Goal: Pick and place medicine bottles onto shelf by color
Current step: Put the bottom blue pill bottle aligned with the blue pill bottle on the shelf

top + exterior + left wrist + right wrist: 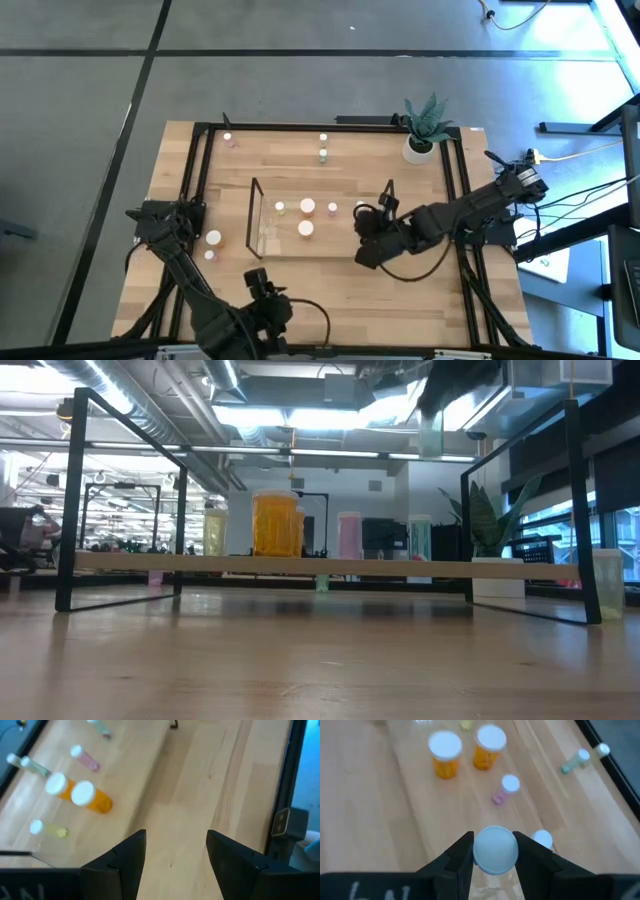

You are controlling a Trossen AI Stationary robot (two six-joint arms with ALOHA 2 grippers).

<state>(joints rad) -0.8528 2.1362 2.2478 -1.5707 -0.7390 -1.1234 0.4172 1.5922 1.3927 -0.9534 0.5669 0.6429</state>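
— Watching the right gripper, I see its fingers pinched on a white-capped bottle, gripped at the cap from both sides, at the right end of the clear shelf.

— How would that bottle handle?

— Light and rigid, I'd judge, with a smooth plastic body that could slip. The ribbed cap looks like the surest hold, since the body below is narrow and would tip easily once set down.

— What colour is it?

— Hard to say; the cap hides the body from the wrist camera, though it may be pale or clear.

— And the left gripper?

— Its fingers stand apart, holding nothing, over bare wood near the table's front edge.

— Does any view add something?

— The low view shows the tall orange bottle upright on the shelf board beside yellowish, pink and green ones, which the overhead reduces to white caps. The overhead also shows two loose bottles at the far edge and the potted plant.
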